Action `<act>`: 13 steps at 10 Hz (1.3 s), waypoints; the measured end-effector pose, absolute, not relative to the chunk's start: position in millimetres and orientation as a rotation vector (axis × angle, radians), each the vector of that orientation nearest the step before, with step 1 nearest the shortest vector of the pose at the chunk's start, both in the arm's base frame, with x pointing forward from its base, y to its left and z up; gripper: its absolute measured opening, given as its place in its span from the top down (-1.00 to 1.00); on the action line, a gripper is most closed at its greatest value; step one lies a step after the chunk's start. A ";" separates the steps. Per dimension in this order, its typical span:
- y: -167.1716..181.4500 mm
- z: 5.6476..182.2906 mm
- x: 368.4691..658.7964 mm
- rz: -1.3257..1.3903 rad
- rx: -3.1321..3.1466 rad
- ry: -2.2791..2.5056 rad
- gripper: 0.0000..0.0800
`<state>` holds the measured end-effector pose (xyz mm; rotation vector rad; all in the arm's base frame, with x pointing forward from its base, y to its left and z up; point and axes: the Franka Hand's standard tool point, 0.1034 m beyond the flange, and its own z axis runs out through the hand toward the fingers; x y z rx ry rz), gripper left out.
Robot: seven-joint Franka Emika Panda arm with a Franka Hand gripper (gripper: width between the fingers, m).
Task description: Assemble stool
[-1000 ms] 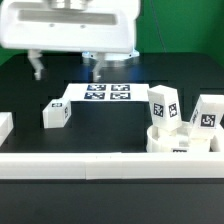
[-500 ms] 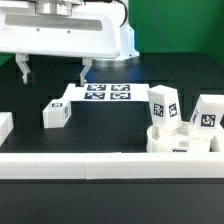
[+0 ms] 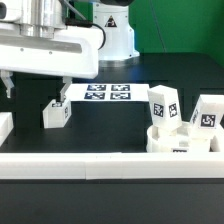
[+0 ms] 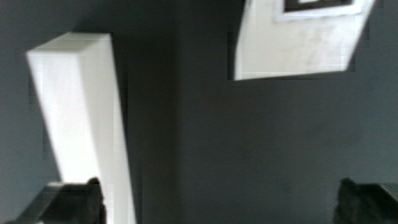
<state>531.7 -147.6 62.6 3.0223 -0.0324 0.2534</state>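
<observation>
My gripper [image 3: 35, 90] is open and empty, low over the black table at the exterior view's left. One fingertip [image 3: 62, 97] hangs just above a white leg block [image 3: 55, 113] that lies there with a tag on its end. In the wrist view the block [image 4: 80, 120] at the far left edge runs as a long white bar beside one finger [image 4: 71, 200]; the gripper [image 4: 222, 205] has bare table between its jaws. The round white seat [image 3: 180, 141] sits at the right with two tagged leg blocks [image 3: 163, 107] [image 3: 207, 113] standing at it. Another white block [image 3: 5, 127] is at the far left edge.
The marker board [image 3: 105, 94] lies flat behind the leg block; that block's tagged end shows in the wrist view [image 4: 302, 40]. A long white rail [image 3: 110, 166] runs along the front of the table. The robot base [image 3: 112, 35] stands at the back.
The gripper has moved toward the exterior view's left and lower, from above the marker board to over the lying leg block. It stays open. The parts have not moved.
</observation>
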 end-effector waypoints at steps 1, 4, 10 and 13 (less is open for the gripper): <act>-147.9 63.2 532.5 0.255 3.022 -0.033 -0.62; -141.5 57.0 528.3 -0.082 3.122 -0.123 -0.62; -133.7 49.2 519.8 -0.685 3.132 -0.136 -0.62; -138.9 42.3 511.3 -0.990 3.036 -0.148 -0.62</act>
